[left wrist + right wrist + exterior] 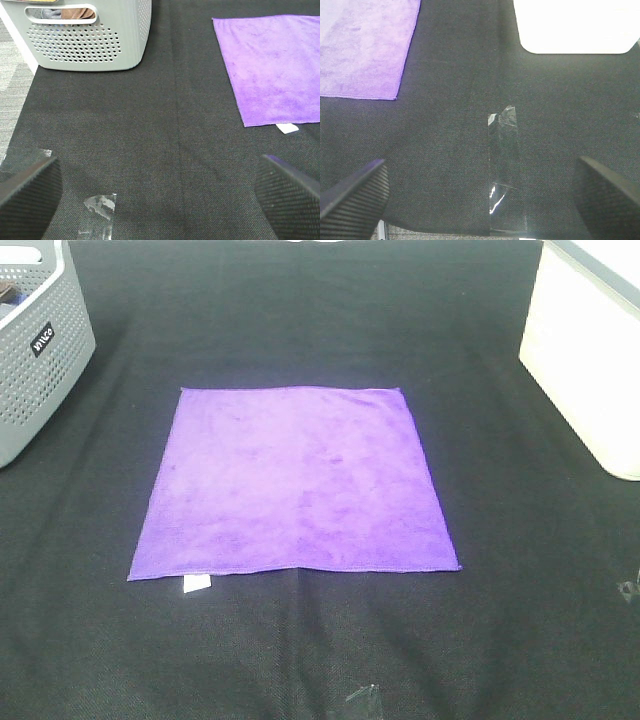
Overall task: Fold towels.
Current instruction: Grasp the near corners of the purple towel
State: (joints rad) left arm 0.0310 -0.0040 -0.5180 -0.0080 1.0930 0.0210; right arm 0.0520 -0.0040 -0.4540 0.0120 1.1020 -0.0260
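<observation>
The purple microfibre cloth point(295, 480) lies flat and unfolded in the middle of the black-covered bench point(480, 640). Its white tag point(197, 583) pokes out from the near edge by the left corner. A grey perforated basket point(30, 350) stands well apart at the far left, and a white bin point(590, 360) stands at the far right. Neither arm shows in the high view. Each wrist camera shows its own hand over bare bench, near a front corner of the cloth but not touching it. The left hand point(160, 192) is spread wide and holds nothing, and the right hand point(480, 192) is likewise wide and empty.

The likeliest trouble is an uneven pick. If one hand takes its corner deeper than the other, the fold will probably come out skewed, with edges that do not meet. The cloth is thin and lies tight to the bench cover (itself a woven fabric). A pinch that goes too low could gather the cover as well, and one that is too shallow could slip off the stitched hem. The nap may also cling to the cover, so a low sweep might bunch the cloth rather than turn it over. Strips of clear tape point(504, 170) lie on the bench near both hands, and a dragged edge could snag on them.
</observation>
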